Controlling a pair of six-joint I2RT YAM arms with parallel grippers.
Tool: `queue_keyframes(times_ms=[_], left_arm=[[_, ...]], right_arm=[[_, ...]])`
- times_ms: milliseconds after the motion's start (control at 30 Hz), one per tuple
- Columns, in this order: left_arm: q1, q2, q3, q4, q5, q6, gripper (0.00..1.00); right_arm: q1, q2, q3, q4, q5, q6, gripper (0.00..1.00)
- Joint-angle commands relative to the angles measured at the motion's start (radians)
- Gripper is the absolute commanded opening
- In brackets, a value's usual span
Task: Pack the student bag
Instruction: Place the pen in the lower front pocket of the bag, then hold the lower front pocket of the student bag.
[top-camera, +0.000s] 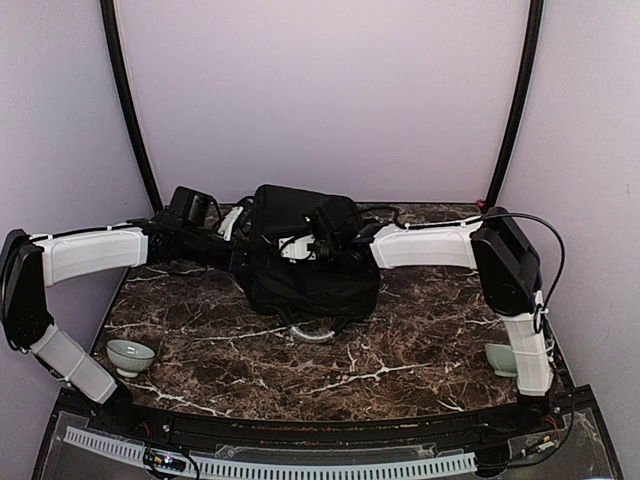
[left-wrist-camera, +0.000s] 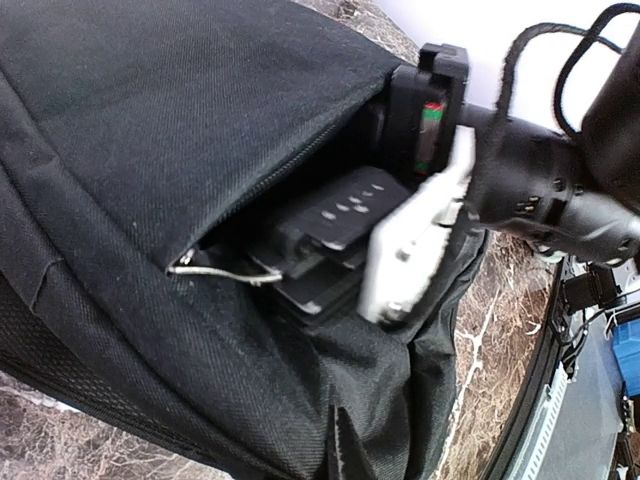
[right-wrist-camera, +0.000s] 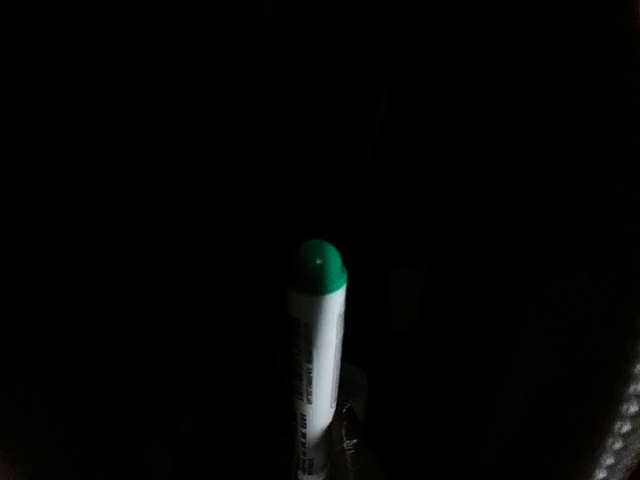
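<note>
A white marker (right-wrist-camera: 318, 335) with a green cap is seen closest, pinched by the right end effector (left-wrist-camera: 345, 255), which is sunk through the zip opening (left-wrist-camera: 270, 185) of the student bag (top-camera: 310, 285). The bag is laid at the far middle of the worktop (top-camera: 420, 350). The marker's long axis is pointed deeper into the dark interior, so only a release appears needed. The left end effector (top-camera: 232, 252) is pressed together, seemingly on the bag's left-hand fabric.

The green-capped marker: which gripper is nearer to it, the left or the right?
Right. The right gripper holds the green-capped marker inside the student bag. The left gripper is outside the opening, at the bag's left side in the top view.
</note>
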Motion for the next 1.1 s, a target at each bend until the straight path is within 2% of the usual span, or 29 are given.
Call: queue_keyframes(times_ms=[0,133,400,567,767,867,1067], left_arm=[[-0.008,-0.051,0.053,0.088,0.07,0.031,0.0],[-0.007,-0.051,0.054,0.088,0.069,0.03,0.0],[-0.006,-0.042,0.054,0.088,0.073,0.032,0.0],[-0.007,-0.013,0.056,0.085,0.072,0.032,0.0],[-0.022,0.025,0.041,0.128,0.1,-0.062,0.0],[-0.065,0.031,0.044,0.121,0.065,-0.061,0.0],[-0.148,0.087,0.028,0.129,0.06,-0.006,0.0]], right_arm=[[-0.01,0.026,0.02,0.191,0.126,0.02,0.17],[0.017,-0.054,-0.029,0.107,0.068,0.114,0.28],[0.04,-0.258,-0.132,-0.099,-0.091,0.31,0.38],[0.04,-0.344,-0.209,-0.181,-0.178,0.411,0.39],[0.035,-0.419,-0.249,-0.233,-0.267,0.523,0.4],[0.016,-0.441,-0.224,-0.273,-0.381,0.602,0.39],[-0.081,-0.347,-0.079,-0.402,-0.791,0.813,0.38]])
